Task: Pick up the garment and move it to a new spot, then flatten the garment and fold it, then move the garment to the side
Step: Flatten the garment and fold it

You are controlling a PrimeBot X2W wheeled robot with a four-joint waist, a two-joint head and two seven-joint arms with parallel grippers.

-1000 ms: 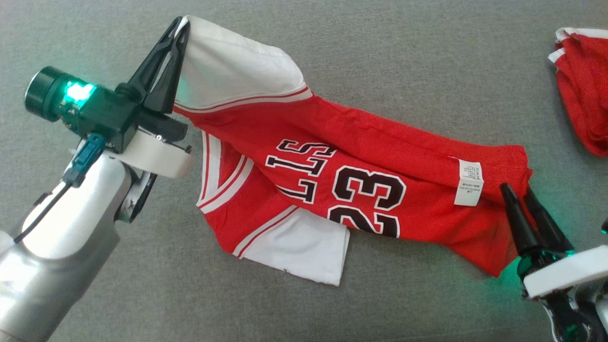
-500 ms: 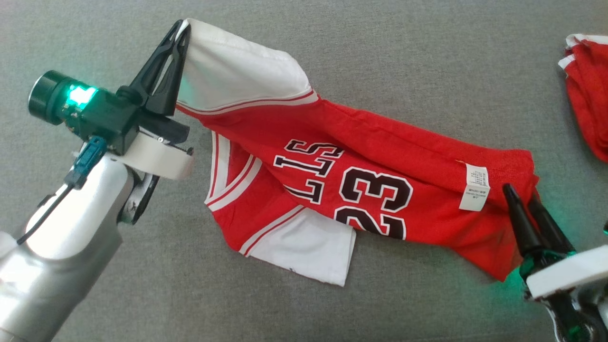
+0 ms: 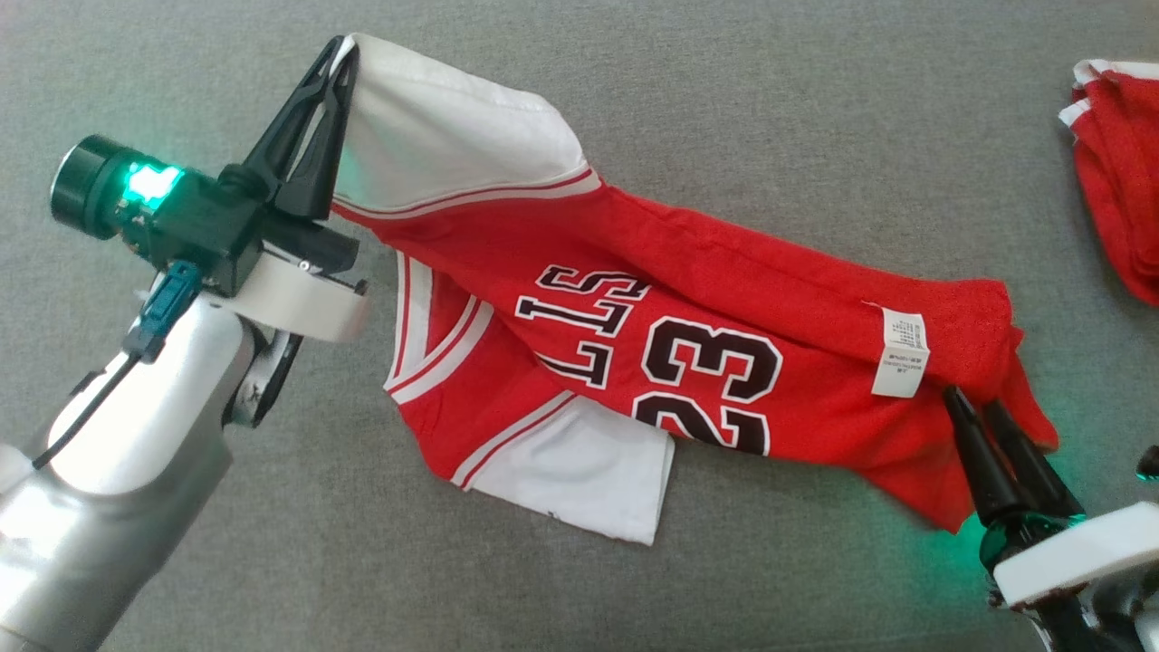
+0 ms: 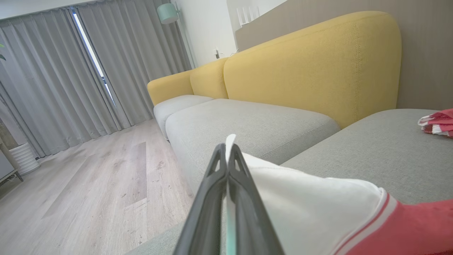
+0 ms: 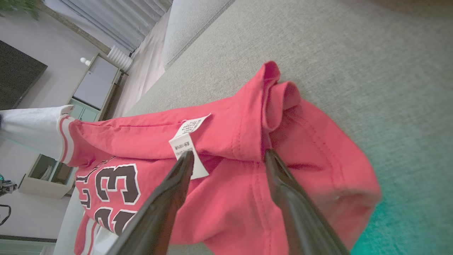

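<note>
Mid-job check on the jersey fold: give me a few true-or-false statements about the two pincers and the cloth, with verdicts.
1. The left pincer is shut on the jersey's white sleeve. True.
2. The right pincer is clamped shut on the red hem. False: its fingers stand apart at the hem.
3. The jersey lies flat and fully spread. False: it is bunched and folded over itself.
4. A white care label shows near the right pincer. True.
5. A second red garment lies on the grey cushion, apart from the jersey. True.
</note>
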